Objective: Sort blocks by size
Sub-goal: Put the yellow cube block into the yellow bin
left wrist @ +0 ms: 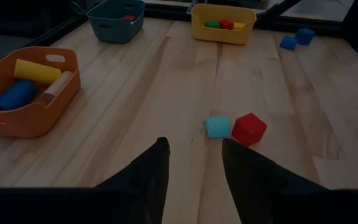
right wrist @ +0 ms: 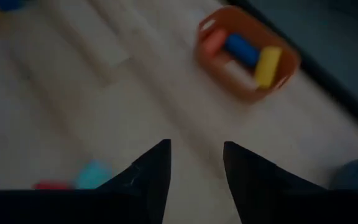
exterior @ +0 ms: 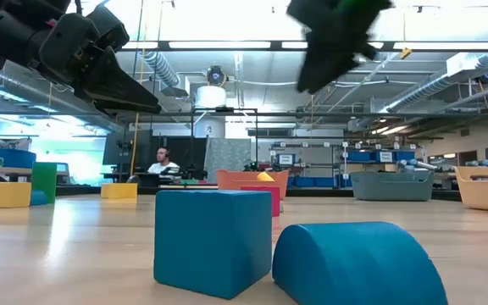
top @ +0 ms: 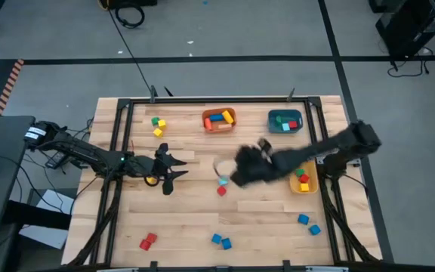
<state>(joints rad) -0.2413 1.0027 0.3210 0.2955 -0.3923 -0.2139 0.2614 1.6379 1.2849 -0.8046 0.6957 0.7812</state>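
Overhead, a wooden table point(top: 202, 219) carries three bins along its far half: an orange bin point(top: 219, 119), a teal bin point(top: 285, 121) and a yellow bin point(top: 305, 180) at the right edge. The orange bin holds red, blue and yellow pieces; the yellow bin holds red, green and yellow blocks; the teal bin holds at least one red piece. Loose blocks lie scattered: a green-yellow cluster point(top: 158, 125) near the far left, a light blue block point(top: 222, 181) touching or just beside a red block point(top: 221, 191) at the centre, two red blocks point(top: 148, 241) at the near left, two blue blocks point(top: 220, 242) at the near middle, and two blue blocks point(top: 308, 224) at the near right. The left gripper point(top: 174, 168) hangs above the table left of centre, its fingers point(left wrist: 154, 174) parted with nothing between them, facing the central pair. The right gripper point(top: 236, 175), blurred, reaches from the right toward the centre, just beside the light blue block; its fingers point(right wrist: 151, 177) stand apart with bare table showing in the gap, gripping nothing. In the low view, a blue cube point(exterior: 213, 240) and a blue half-round piece point(exterior: 354, 264) fill the foreground, and a person point(exterior: 163, 163) sits in the room behind.
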